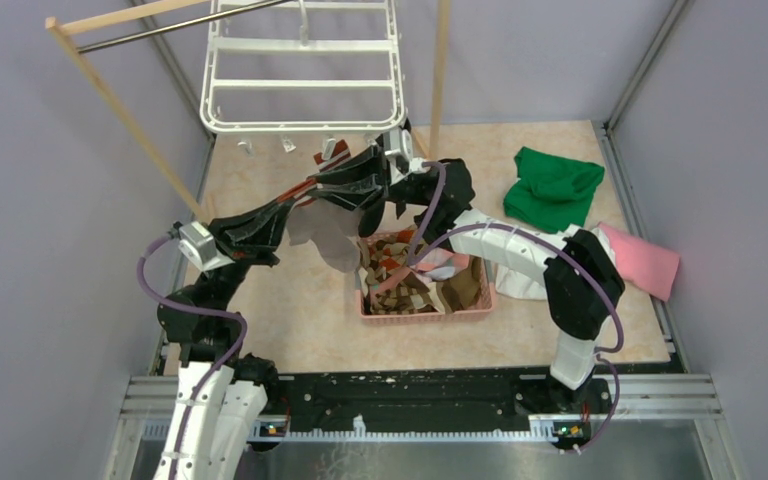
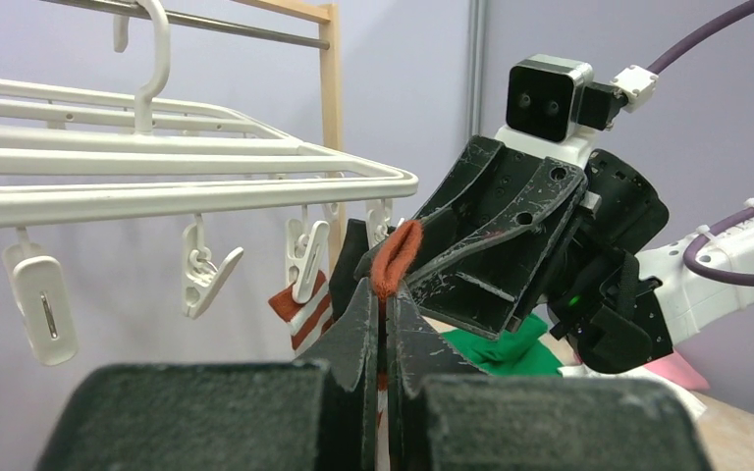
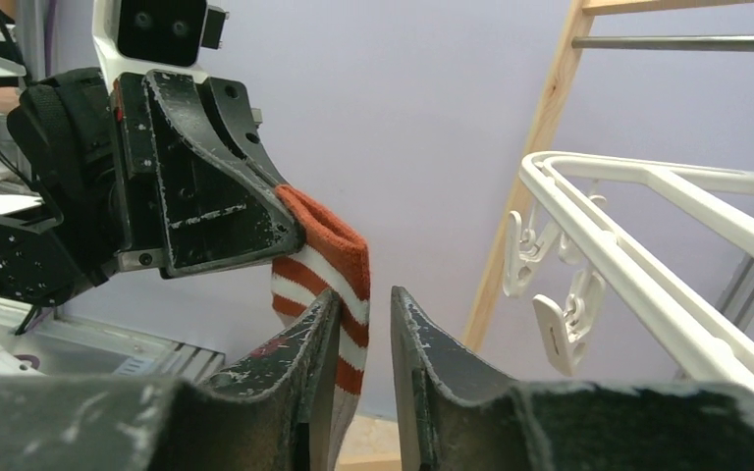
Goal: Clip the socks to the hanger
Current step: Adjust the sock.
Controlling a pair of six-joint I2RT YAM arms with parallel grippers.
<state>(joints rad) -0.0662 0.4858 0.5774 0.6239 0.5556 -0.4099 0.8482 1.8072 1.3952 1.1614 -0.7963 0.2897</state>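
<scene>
**Cuff handover under the hanger edge: get a clean pinch before going for a clip**

L arm: left fingers [image 2: 358, 324] are pressed tight together on the orange top of a sock [image 2: 398, 257], held up just below the near edge of the hanger [image 1: 305, 127]. Its grey body hangs down over the desk [image 1: 290, 330]. R arm: right fingers [image 3: 299, 343] stand narrowly apart at the striped cuff. The cuff edge sits by the gap, but a grip isn't shown.

To do it well, IMO:
- R should take the cuff low on the stripes, clear of L's tips, w/ both layers in.
- L should hold until R's pinch is sure.
- Then aim for a free clip [image 3: 562, 329], pushing the cuff edge straight up into its mouth.
- One clip already seems to carry a striped cuff [image 2: 299, 314], so skip that one.

Containers: the pink basket [image 1: 460, 312], mid-desk under the arms, holds a heap of socks [image 1: 400, 275], brown and argyle w/ some pink/white. Exact count can't be told. The green cloth [image 1: 552, 185] and pink cloth [image 1: 650, 262] lie outside it, to the right.
</scene>
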